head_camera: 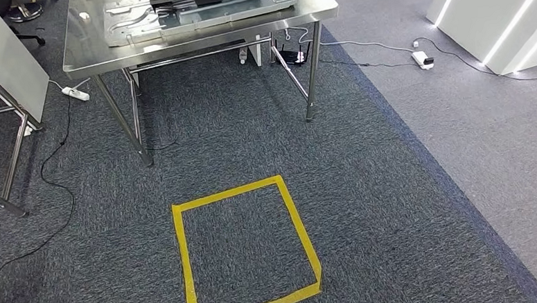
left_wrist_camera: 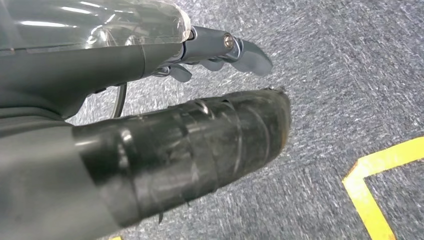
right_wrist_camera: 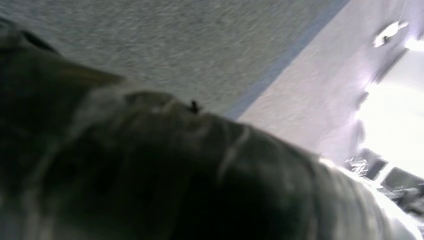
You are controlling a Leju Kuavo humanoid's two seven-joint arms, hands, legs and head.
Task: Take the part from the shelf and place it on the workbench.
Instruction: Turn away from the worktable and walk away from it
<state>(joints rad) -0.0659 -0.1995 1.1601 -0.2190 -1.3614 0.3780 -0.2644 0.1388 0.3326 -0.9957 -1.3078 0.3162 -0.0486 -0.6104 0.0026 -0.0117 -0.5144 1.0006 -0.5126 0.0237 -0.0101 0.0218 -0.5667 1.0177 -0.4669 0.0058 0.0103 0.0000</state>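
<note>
Steel workbench (head_camera: 80, 50) ahead carries a flat metal part (head_camera: 196, 13) on top. Yellow tape square (head_camera: 246, 246) marks the carpet (head_camera: 365, 188). Left hand (left_wrist_camera: 165, 130) hangs over carpet — fingers loose, nothing held (right hand (right_wrist_camera: 200, 180) blurred, can't tell).

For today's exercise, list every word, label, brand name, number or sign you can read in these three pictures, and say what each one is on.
No readable text in any view.
The yellow tape square on the carpet is a plain outline, with no writing.
The metal part on the steel workbench shows no legible marking.
The white power strip is too small to read.
The right wrist view is too blurred to read.
</note>
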